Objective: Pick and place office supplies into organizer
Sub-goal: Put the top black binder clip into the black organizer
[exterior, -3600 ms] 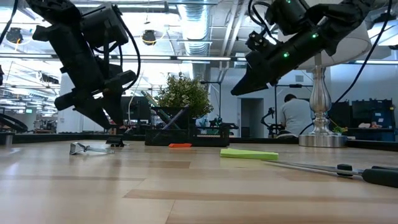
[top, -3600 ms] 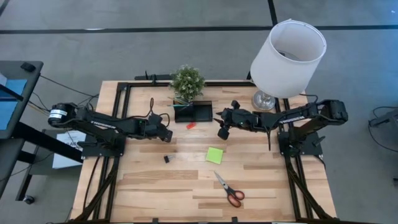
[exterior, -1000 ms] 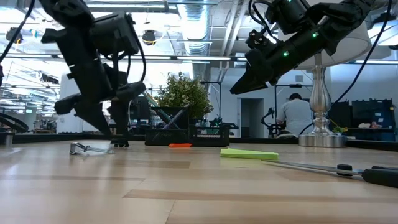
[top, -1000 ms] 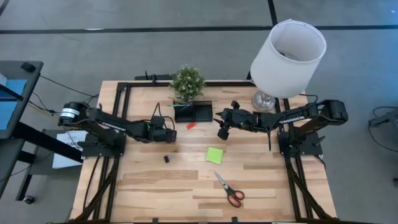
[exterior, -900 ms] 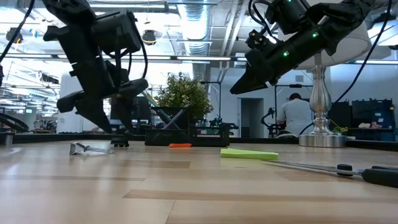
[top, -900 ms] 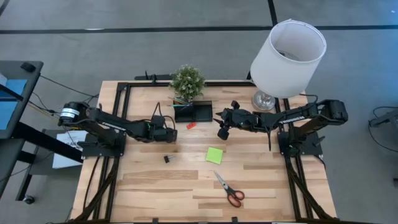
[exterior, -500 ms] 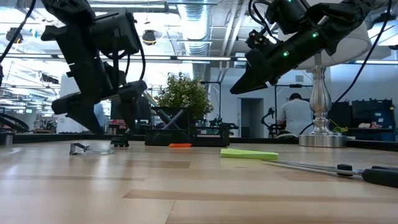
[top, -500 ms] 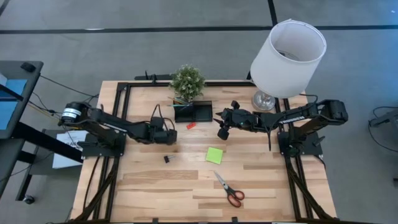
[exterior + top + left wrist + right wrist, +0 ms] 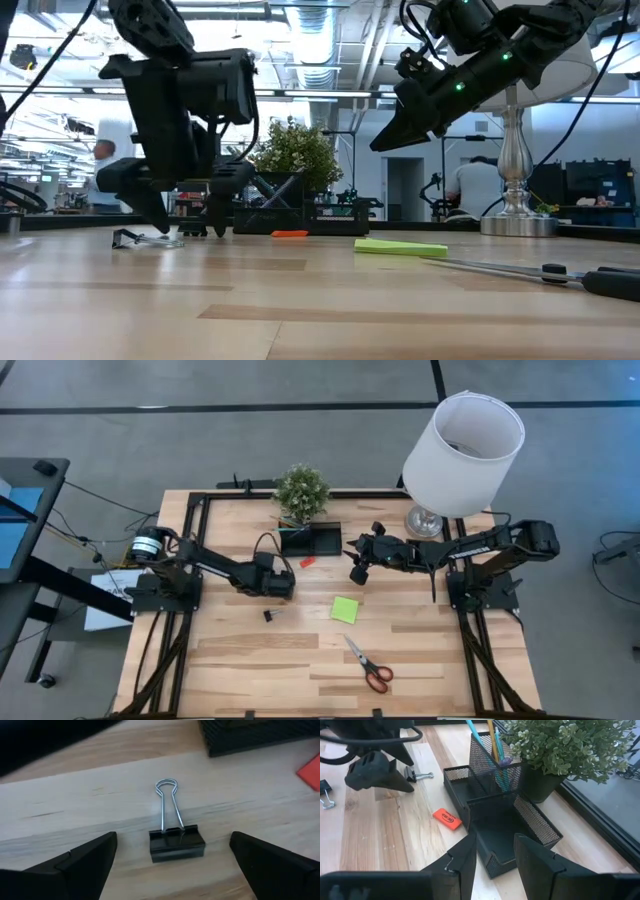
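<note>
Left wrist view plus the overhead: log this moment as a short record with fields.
left gripper: low over the table, jaws open either side of a black binder clip, not touching it
right gripper: hovering beside the organizer, jaws open, empty
in organizer: teal and yellow pens upright in the mesh cup
on table: red piece, green sticky notes, scissors

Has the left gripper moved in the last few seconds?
Yes. The left gripper has shifted toward the sticky note, open above a binder clip.
</note>
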Action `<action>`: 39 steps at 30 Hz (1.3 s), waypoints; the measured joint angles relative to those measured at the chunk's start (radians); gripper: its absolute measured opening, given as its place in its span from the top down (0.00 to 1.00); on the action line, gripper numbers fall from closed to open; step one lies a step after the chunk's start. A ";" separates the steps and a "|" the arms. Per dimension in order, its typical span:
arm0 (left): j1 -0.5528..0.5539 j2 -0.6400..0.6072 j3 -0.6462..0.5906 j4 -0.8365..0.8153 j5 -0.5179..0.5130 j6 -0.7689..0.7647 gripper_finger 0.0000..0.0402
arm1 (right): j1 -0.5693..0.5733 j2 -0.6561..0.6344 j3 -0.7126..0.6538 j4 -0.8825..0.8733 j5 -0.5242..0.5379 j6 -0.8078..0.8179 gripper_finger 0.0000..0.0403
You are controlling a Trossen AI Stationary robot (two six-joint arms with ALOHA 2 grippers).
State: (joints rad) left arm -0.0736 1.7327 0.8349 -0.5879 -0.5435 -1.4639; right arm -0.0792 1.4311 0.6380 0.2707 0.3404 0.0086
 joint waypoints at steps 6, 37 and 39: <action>-0.020 0.051 0.015 -0.002 -0.057 -0.082 0.03 | 0.000 0.000 0.000 0.000 0.000 0.000 0.69; -0.131 0.183 0.012 -0.048 -0.295 -0.338 0.16 | 0.000 0.000 0.000 0.003 0.000 0.000 0.69; -0.131 0.183 0.011 -0.047 -0.294 -0.335 0.22 | 0.000 0.000 0.000 0.003 0.000 0.000 0.69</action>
State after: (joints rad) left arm -0.2043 1.9160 0.8463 -0.6350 -0.8376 -1.7985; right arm -0.0795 1.4311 0.6380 0.2733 0.3401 0.0086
